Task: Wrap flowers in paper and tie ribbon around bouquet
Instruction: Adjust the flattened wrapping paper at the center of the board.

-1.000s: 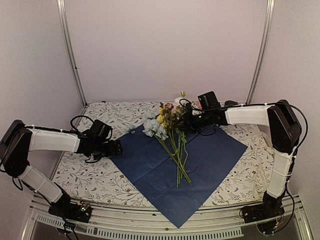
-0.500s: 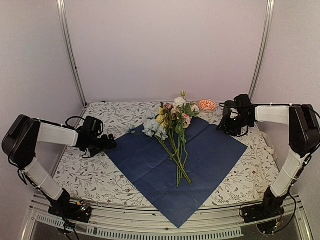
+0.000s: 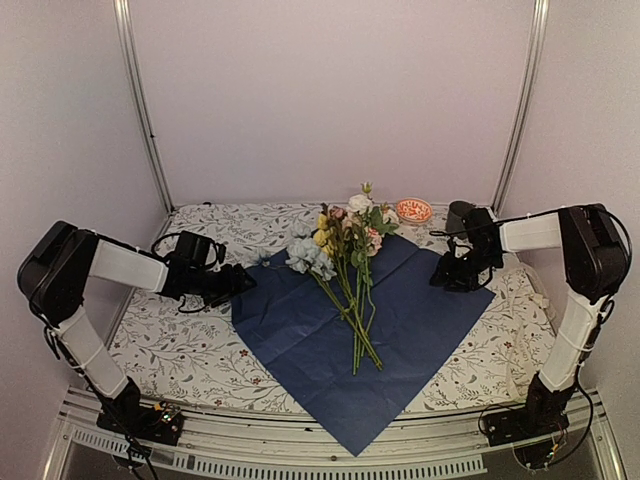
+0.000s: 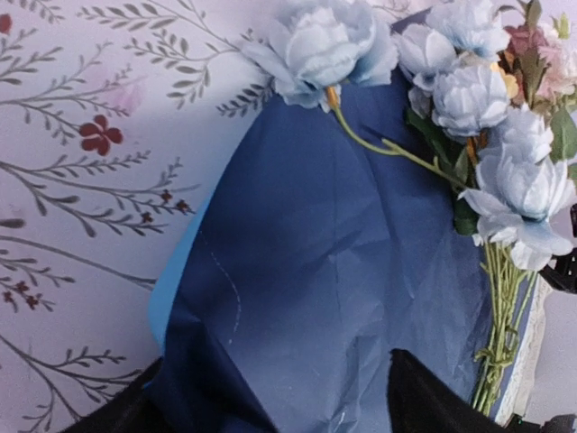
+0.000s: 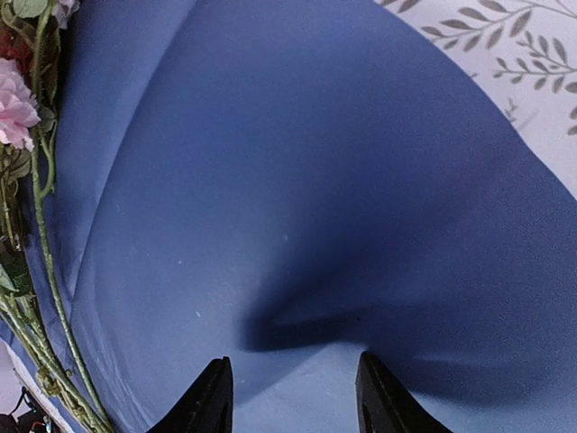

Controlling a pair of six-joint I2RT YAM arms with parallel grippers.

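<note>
white leaf-print tablecloth [image 3: 190, 350] covers the whole table. on it we've got the paper [image 3: 420, 310] lying navy side up like a diamond, near corner hanging over the front edge. the flowers [image 3: 340, 250] lie on the paper, blooms toward the back, stems pointing at us. left gripper [image 3: 240, 283] sits low at the paper's left corner, fingers spread, with rumpled paper between them and a bit of the light blue face showing. right gripper [image 3: 445, 278] is down at the right corner, fingers apart, straddling a pucker in the sheet. small orange bowl [image 3: 413, 210] at the back.
</note>
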